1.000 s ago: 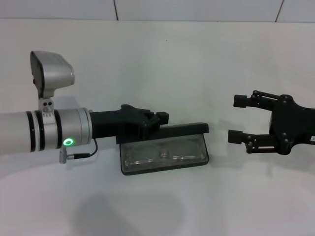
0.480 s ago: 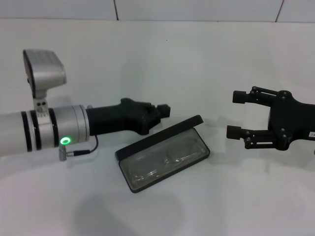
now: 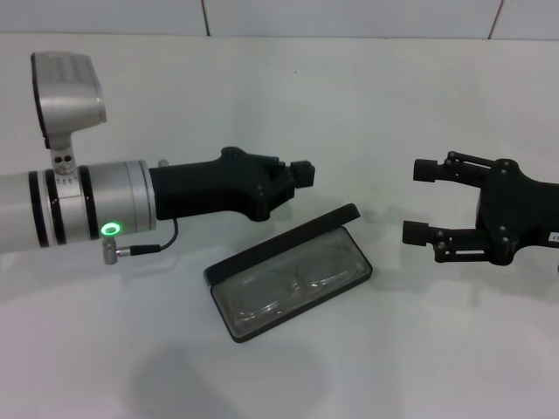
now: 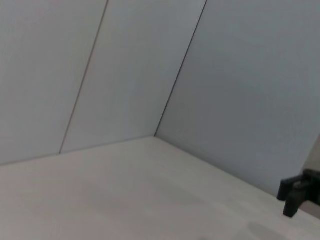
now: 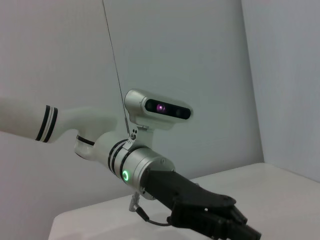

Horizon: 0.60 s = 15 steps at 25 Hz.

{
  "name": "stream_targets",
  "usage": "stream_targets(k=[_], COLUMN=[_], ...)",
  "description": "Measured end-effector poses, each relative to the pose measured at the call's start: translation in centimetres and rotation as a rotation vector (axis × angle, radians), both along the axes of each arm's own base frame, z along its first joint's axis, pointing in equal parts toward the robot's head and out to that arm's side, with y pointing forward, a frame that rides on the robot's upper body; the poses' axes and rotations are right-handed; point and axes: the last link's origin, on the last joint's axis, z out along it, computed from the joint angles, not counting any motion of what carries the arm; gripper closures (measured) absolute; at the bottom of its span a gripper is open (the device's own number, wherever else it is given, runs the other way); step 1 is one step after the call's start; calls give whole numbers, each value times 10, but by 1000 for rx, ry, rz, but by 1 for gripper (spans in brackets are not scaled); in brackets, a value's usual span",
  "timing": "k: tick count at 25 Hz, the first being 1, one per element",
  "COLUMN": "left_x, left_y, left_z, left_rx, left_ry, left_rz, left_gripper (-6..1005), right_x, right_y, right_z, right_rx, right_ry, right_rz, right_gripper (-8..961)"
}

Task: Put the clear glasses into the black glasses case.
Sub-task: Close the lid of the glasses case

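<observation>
The black glasses case (image 3: 253, 335) lies askew at the table's middle, its lid (image 3: 279, 242) raised along the far edge. Inside, on the grey lining, rest the clear glasses (image 3: 293, 279), both lenses showing. My left gripper (image 3: 301, 173) hovers just behind and above the lid, apart from it, fingers together and holding nothing. The right wrist view shows that same left gripper (image 5: 235, 225) from the front. My right gripper (image 3: 423, 202) waits open to the right of the case, well clear of it. One of its fingertips (image 4: 295, 196) shows in the left wrist view.
The white table (image 3: 279, 96) runs back to a grey panelled wall (image 4: 225, 75). The left arm's silver forearm with its camera housing (image 3: 65, 87) reaches in over the table's left side.
The case has swung round so its right end points farther away. My left gripper has left the lid and risen up and back. The right gripper shifted only slightly.
</observation>
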Motion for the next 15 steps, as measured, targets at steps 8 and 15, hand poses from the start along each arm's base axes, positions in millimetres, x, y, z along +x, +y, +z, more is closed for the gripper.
stream_targets(k=[8,15], left_x=[-9,-3], left_y=[-7,-3], left_z=[-5,2], left_rx=[-69,-99], left_ry=[63,121], left_rz=[23,9], left_gripper=[956,956], right_x=[-2,-4], right_y=[5,7], right_z=[0,0], right_rx=[10,12], right_ry=[-11,-15], right_rz=[6,12], right_gripper=[81,81])
